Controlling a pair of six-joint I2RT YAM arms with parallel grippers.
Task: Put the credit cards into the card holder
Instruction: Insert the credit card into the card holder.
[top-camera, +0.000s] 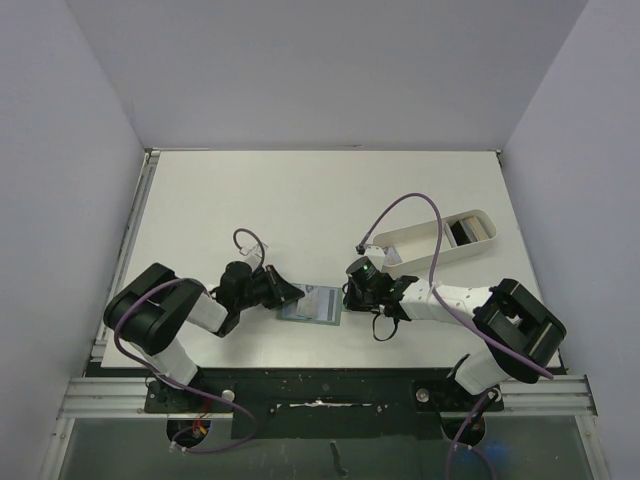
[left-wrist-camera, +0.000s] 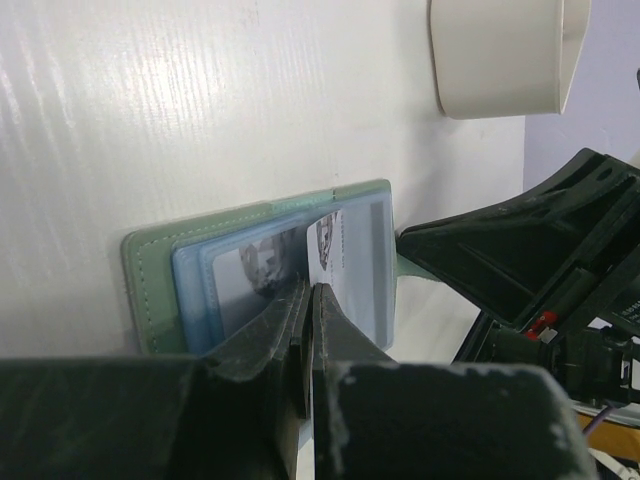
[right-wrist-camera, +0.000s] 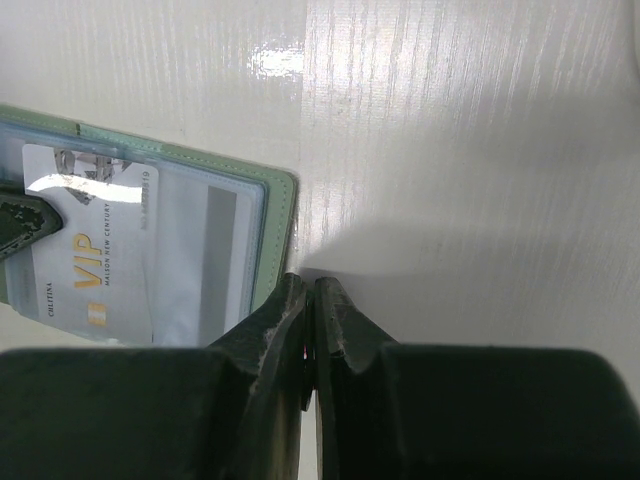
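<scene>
The card holder (top-camera: 312, 303) lies open on the table between my two grippers, grey-green rim, pale blue inside. A pale card (right-wrist-camera: 95, 270) printed "VIP" lies flat on its slots; it also shows in the left wrist view (left-wrist-camera: 355, 270). My left gripper (top-camera: 288, 297) is shut, its tips (left-wrist-camera: 310, 292) pinching that card's edge. My right gripper (top-camera: 348, 298) is shut, its tips (right-wrist-camera: 312, 285) on the table against the holder's right edge (right-wrist-camera: 275, 230). More dark cards (top-camera: 462, 232) lie in the white tray.
A long white oval tray (top-camera: 420, 243) stands behind and to the right of the right gripper; its end shows in the left wrist view (left-wrist-camera: 500, 60). The right arm's purple cable loops above it. White walls close in the table.
</scene>
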